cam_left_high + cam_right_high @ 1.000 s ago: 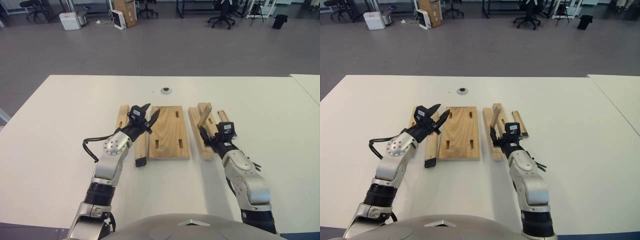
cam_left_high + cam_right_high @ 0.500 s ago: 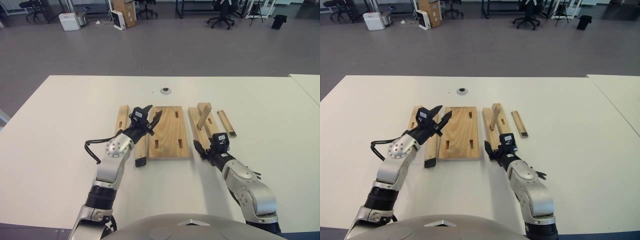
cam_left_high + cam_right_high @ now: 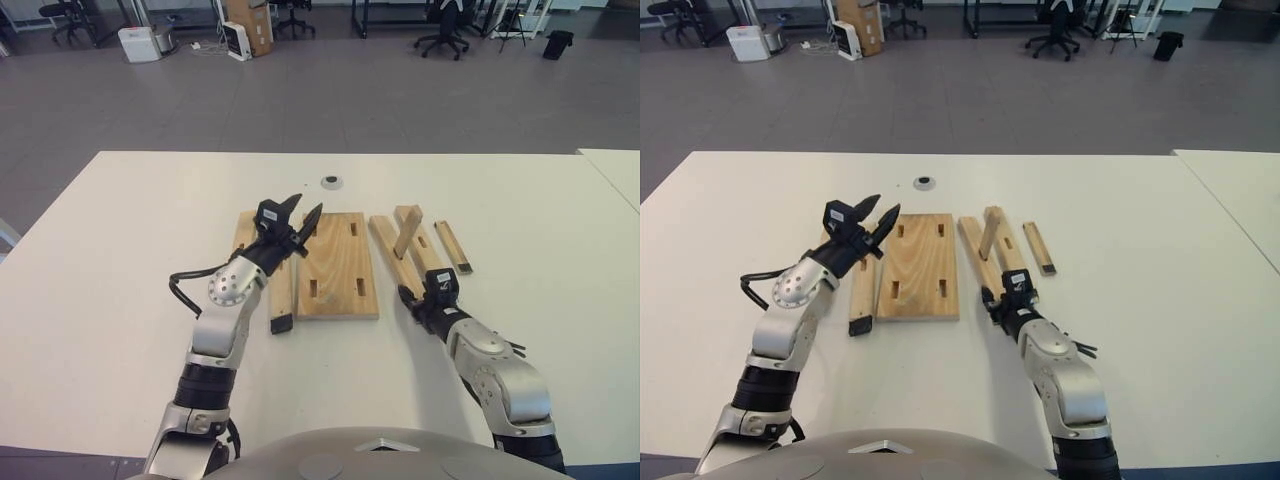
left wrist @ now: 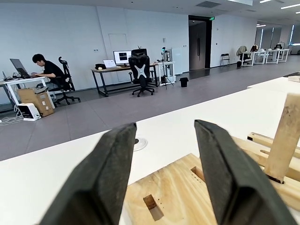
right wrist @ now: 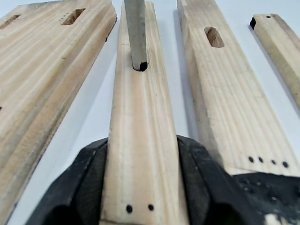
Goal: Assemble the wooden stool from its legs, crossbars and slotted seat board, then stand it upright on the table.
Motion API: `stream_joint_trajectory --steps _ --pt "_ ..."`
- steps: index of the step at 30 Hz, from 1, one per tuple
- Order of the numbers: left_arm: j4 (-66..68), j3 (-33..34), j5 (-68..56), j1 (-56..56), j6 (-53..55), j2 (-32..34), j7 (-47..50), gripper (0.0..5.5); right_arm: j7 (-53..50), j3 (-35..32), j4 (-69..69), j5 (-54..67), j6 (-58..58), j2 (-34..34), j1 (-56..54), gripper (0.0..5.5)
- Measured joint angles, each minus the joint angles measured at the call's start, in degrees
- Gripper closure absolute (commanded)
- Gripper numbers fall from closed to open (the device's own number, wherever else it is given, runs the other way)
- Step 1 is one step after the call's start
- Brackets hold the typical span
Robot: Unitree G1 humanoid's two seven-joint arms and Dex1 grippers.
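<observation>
From the head camera we've got the slotted seat board [image 3: 338, 265] lying flat in the middle of the white table [image 3: 120, 250]. The left gripper [image 3: 302, 210] hangs over the board's far left corner with its jaws spread and nothing between them. Two more slats [image 3: 282, 290] lie just beside the board's left edge.

On the right, the right gripper [image 3: 418, 300] is clamped on the near end of a leg [image 3: 392, 252] that lies angled just beside the board's right edge. A crossbar [image 3: 405, 233] stands tilted out of that leg's slot. A second leg [image 3: 425, 250] lies past it, and a short crossbar [image 3: 453, 247] lies farther right.

Over to the left wrist: we see both dark fingers [image 4: 93, 187] wide apart, and the seat board [image 4: 173, 197] is below and ahead of them, untouched.

Now the right wrist: the leg [image 5: 140, 140] runs straight out between the fingers [image 5: 89, 183], and both pads press its sides. The crossbar [image 5: 135, 33] is seated in its slot farther along.
</observation>
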Motion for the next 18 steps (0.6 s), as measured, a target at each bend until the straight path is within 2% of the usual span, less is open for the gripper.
stream_joint_trajectory --steps 4,9,12,14,18 --pt "-0.27 3.42 -5.67 -1.79 2.17 1.31 -2.75 3.25 2.55 -3.66 0.94 4.77 -0.07 1.41 -3.28 3.45" --pt "5.70 10.63 -12.75 -14.79 3.99 5.85 -6.64 3.25 5.94 -15.64 -0.10 17.86 1.19 0.50 -18.59 3.45" --pt "8.33 11.96 -21.04 -22.56 12.18 7.58 -13.13 3.25 8.27 -21.26 -0.73 31.02 5.74 0.06 -25.58 3.45" --pt "9.36 12.03 -26.31 -25.82 18.11 8.81 -17.30 3.25 9.43 -22.79 -1.43 38.02 9.75 -1.86 -28.88 3.45" --pt "12.41 13.10 -29.77 -32.05 24.33 10.14 -18.39 2.61 9.71 -25.07 -1.63 49.98 14.84 -5.57 -31.53 3.45"
